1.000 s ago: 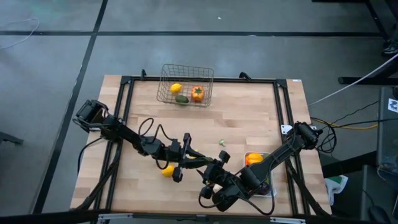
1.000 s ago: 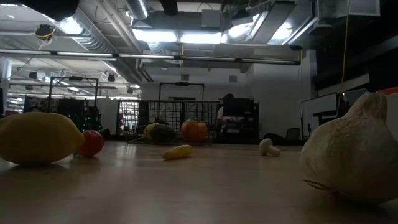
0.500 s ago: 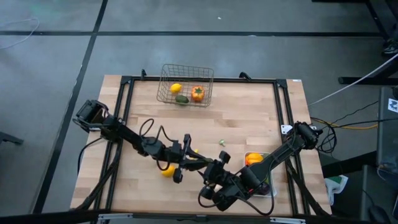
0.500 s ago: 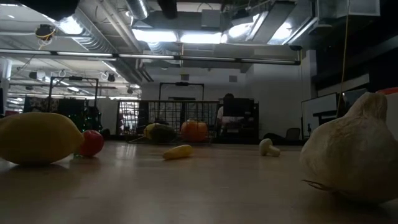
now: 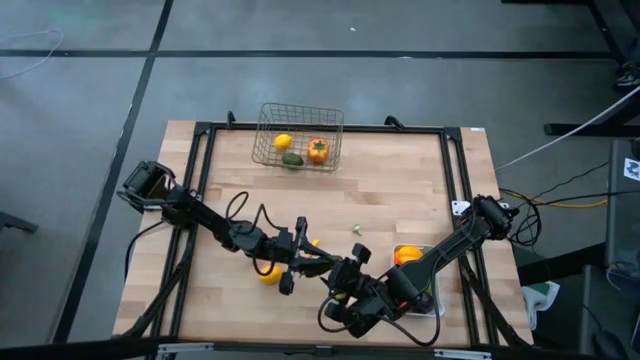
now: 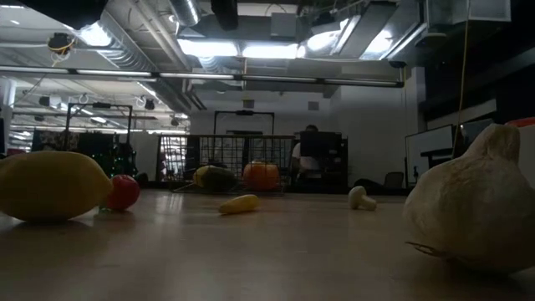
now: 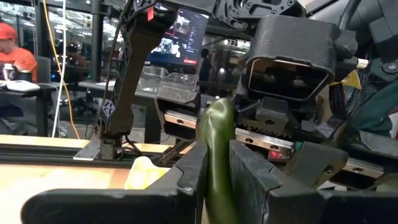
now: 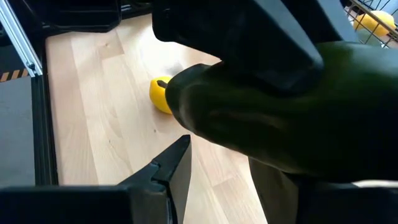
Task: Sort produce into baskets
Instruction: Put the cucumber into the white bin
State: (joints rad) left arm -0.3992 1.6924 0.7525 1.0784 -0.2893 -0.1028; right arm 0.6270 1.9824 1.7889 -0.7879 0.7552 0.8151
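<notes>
Sorting looks well short of done. The left gripper (image 7: 214,171) pinches a green cucumber (image 7: 216,149) nose to nose with the right gripper (image 5: 345,305), whose finger state I cannot tell. Far ahead of it, the wire basket (image 5: 268,118) holds a lemon (image 5: 283,142), an orange pepper (image 5: 317,150) and a green piece; behind the right gripper, the white tray (image 5: 400,249) holds orange produce. Another lemon (image 5: 268,272) lies loose beside the left gripper

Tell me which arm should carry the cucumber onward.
Left: the left end effector is clamped on the cucumber, upright between its fingers; the right end effector faces it, open, gripping nothing.
</notes>
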